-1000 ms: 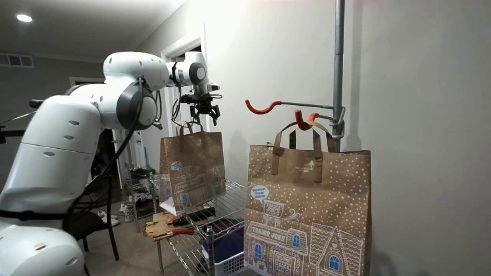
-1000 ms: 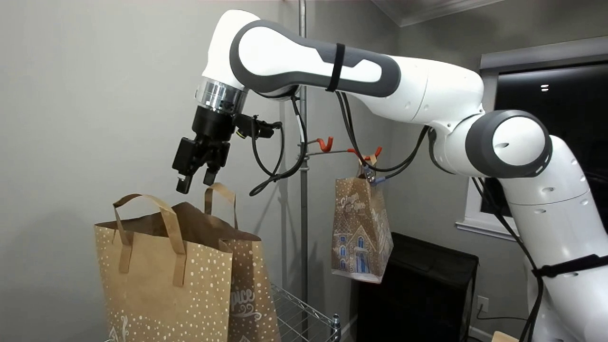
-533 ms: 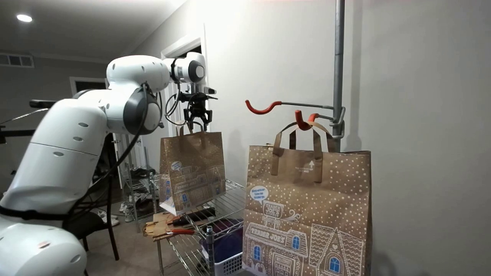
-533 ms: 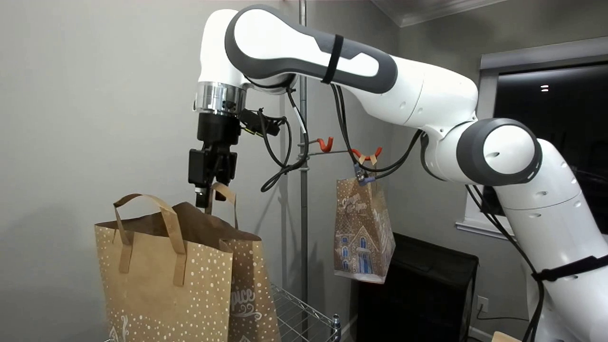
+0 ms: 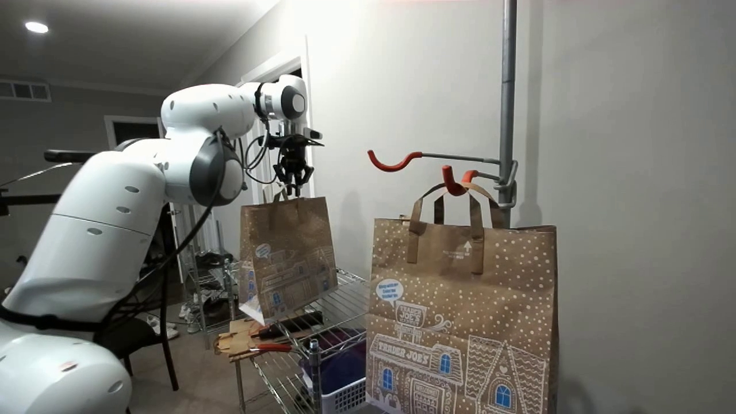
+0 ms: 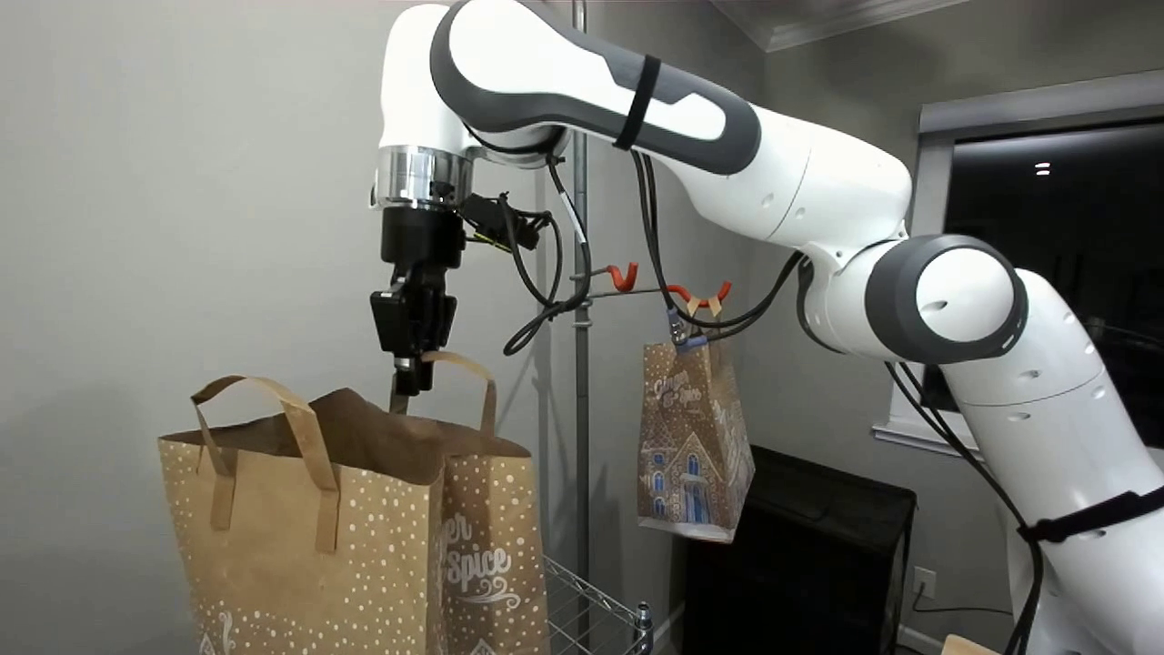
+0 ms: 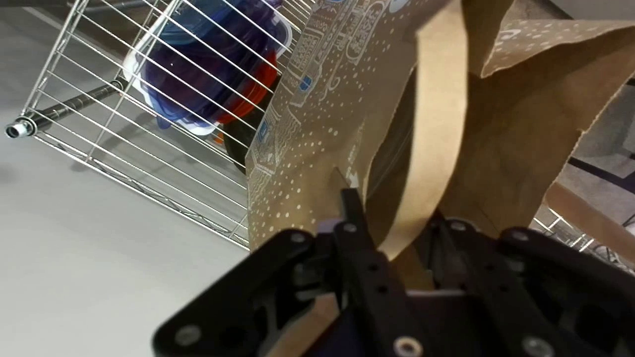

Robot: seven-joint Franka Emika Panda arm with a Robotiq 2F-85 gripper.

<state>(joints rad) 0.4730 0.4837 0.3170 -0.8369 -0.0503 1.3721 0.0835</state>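
A brown paper bag (image 5: pixel 290 259) with white dots and house drawings stands on a wire shelf, its mouth gaping in an exterior view (image 6: pixel 300 518). My black gripper (image 6: pixel 411 380) points down over the bag's far rim, at its handle. In the wrist view the paper handle (image 7: pixel 439 109) runs down between the fingers of the gripper (image 7: pixel 394 208). A gap still shows between these fingers, narrower than full width, and the strap bows loosely in it. From an exterior view the fingertips of the gripper (image 5: pixel 294 190) stand close together just above the bag.
A similar bag (image 5: pixel 460 310) hangs by its handles from a red-tipped hook (image 5: pixel 454 184) on a grey pole (image 5: pixel 507 86). Another red hook (image 5: pixel 394 167) reaches out beside it. Below the wire shelf (image 7: pixel 149 148) is a white basket (image 5: pixel 345 397). A black box (image 6: pixel 791 555) stands beyond.
My gripper has come down to the handle and turned more upright. Its jaws have narrowed around the strap. The standing bag has shifted and turned slightly, its handle bending with the fingers.
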